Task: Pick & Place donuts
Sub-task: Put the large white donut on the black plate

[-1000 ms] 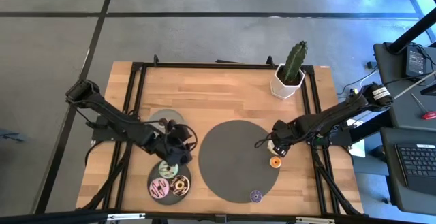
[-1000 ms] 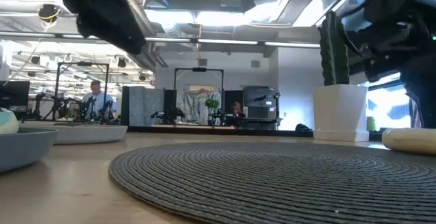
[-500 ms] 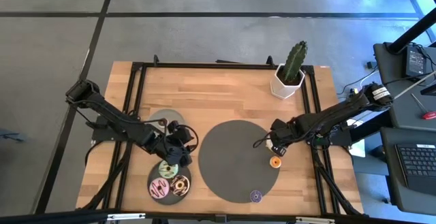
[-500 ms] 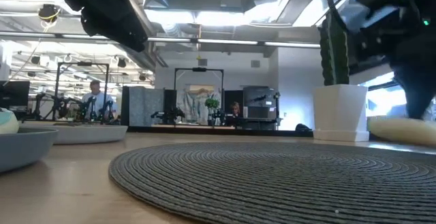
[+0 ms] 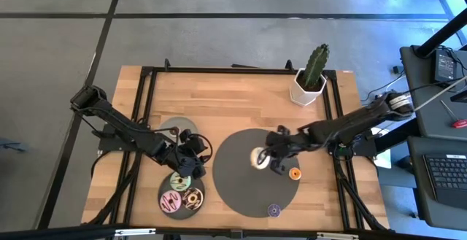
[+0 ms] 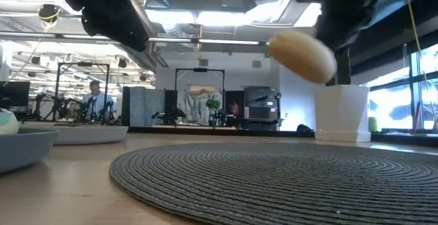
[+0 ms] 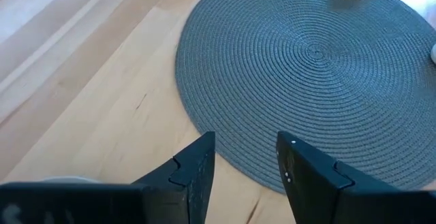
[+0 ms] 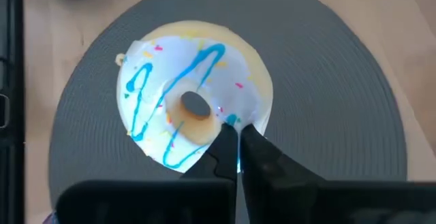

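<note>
My right gripper (image 5: 267,157) hangs over the large dark grey disc (image 5: 241,189), shut on a white-iced donut (image 8: 194,105) with blue stripes, which is also in the low view (image 6: 301,55). An orange donut (image 5: 294,173) and a purple donut (image 5: 273,210) lie flat on the disc. A pale green donut (image 5: 180,182), a pink one (image 5: 171,200) and a brown one (image 5: 193,198) rest on a small grey plate (image 5: 165,190). My left gripper (image 7: 245,159) hovers part open over the bare wood behind that plate, left of the disc. My right gripper pinches the white donut's ring at the side nearest the wrist (image 8: 231,123) between its two fingertips (image 8: 253,142). The fingers reach it slanting down from the table's right. The donut is lifted clear of the disc and hangs tilted.
A second small grey plate (image 5: 169,128) sits behind the left gripper. A cactus in a white pot (image 5: 309,85) stands at the far right of the table. Black rails (image 5: 143,109) run along the table's sides. People show in the room beyond.
My right gripper has shut on the white donut at the disc's right edge, lifted it clear and carried it toward the table's left, over the disc. The donut has tipped from flat to tilted.
</note>
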{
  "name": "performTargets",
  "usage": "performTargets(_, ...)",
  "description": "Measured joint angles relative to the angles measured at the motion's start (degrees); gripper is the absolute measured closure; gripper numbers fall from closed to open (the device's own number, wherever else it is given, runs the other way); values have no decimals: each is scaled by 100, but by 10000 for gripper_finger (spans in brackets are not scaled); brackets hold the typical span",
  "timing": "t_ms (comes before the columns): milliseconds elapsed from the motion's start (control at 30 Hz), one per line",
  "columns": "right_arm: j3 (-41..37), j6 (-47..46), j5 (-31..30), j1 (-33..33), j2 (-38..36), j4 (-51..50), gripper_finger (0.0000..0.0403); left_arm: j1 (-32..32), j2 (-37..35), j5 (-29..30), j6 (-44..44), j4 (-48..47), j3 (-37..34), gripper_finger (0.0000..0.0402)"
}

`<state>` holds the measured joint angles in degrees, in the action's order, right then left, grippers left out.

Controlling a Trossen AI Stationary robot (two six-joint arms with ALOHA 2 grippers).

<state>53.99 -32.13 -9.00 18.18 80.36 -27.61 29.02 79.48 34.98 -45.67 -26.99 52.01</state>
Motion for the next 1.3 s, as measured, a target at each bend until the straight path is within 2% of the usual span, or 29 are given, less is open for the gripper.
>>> performTargets(367, 1934, 2059, 1210, -506, 2388, -163, 396, 2, 0, -20, -12, 25, 0, 249)
performTargets(567, 2623, 2527, 1278, -501, 3166, -642, 396, 2, 0, -26, -48, 27, 0, 253)
performTargets(800, 2751, 2642, 1256, -509, 3377, -788, 385, 2, 0, -28, -157, 27, 0, 250)
performTargets(1300, 2752, 2621, 1113, -506, 3377, -739, 306, 2, 0, -33, -175, 28, 0, 247)
